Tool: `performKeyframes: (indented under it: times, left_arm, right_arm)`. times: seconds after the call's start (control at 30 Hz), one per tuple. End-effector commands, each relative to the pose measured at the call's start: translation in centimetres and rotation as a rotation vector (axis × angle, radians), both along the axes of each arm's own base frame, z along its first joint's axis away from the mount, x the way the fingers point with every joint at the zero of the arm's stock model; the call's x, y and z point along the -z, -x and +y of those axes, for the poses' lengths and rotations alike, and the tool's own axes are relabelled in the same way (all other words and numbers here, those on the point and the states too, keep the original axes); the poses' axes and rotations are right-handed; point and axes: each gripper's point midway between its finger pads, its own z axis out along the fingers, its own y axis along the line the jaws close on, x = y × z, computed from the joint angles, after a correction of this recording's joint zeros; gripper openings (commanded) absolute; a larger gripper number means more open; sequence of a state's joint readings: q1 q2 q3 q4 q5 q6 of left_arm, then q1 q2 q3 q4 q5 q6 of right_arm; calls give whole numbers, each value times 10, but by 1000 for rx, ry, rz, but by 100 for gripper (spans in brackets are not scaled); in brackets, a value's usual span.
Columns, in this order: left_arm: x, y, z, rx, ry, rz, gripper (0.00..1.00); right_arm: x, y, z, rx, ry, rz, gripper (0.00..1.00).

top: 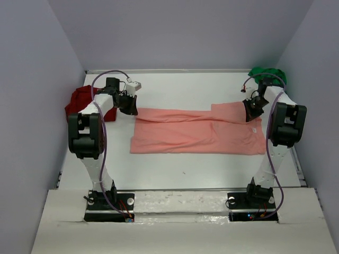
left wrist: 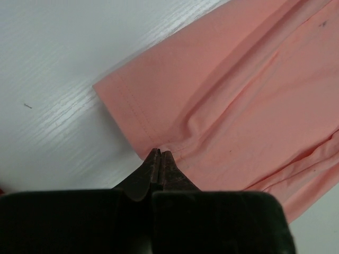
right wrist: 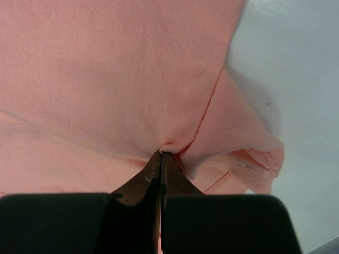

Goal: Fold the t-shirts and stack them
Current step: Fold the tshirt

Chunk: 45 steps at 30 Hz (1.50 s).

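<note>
The top view showed the red shirt (top: 79, 101) bunched at the table's (top: 175, 169) left edge, partly behind the left arm (top: 87, 132). Mid-table, the left gripper (left wrist: 160, 156) pinched the pink shirt's (top: 196, 132) hem; the right gripper (right wrist: 160, 157) pinched a pucker at its other end. The green shirt (top: 267, 75) sat far right, partly hidden.

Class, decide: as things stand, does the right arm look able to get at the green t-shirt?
Probably yes for position: the green t-shirt lies just behind it, with nothing between. But the right pincer is shut on the salmon-pink t-shirt, so it must let go first.
</note>
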<state>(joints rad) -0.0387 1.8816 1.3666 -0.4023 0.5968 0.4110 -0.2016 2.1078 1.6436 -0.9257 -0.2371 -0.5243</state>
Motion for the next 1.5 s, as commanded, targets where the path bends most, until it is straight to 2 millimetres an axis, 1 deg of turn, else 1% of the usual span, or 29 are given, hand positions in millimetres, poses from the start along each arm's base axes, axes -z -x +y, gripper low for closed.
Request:
performKeyframes:
  times: [0.0, 0.2, 0.37, 0.63, 0.83, 0.87, 1.0, 1.03, 1.13, 1.17, 1.27, 1.4, 1.47]
  left_arm:
    - [13, 10, 1, 7, -17, 53, 0]
    - [9, 4, 4, -11, -42, 34, 0]
    - [15, 5, 5, -27, -87, 32, 0]
    - [16, 3, 4, -24, -110, 22, 0]
    - [24, 2, 6, -33, -145, 37, 0]
    - [26, 1, 8, -44, -168, 32, 0]
    - [31, 2, 8, -47, -218, 28, 0]
    - [32, 0, 12, -56, -247, 22, 0]
    - [34, -1, 12, -59, -289, 4, 0]
    - [36, -2, 15, -67, -319, 4, 0]
    - [42, 1, 9, -45, -350, 10, 0]
    - [53, 3, 8, -40, -404, 23, 0]
    - [54, 2, 9, -49, -434, 18, 0]
  right_arm:
    - [-6, 0, 1, -11, -7, -18, 0]
    - [-6, 2, -3, -17, 13, -12, 0]
    - [0, 4, -5, -19, 28, 4, 0]
    - [2, 2, -3, -25, 33, 7, 0]
    - [5, 5, -7, -34, 54, 20, 0]
    - [6, 6, -7, -34, 55, 25, 0]
    - [9, 8, -7, -37, 54, 35, 0]
    - [9, 8, -7, -41, 55, 36, 0]
    - [9, 8, -6, -40, 51, 37, 0]
    - [9, 8, -6, -42, 49, 36, 0]
    - [9, 7, -6, -42, 50, 36, 0]
    - [11, 8, -8, -48, 57, 39, 0]
    - [10, 8, -9, -52, 64, 31, 0]
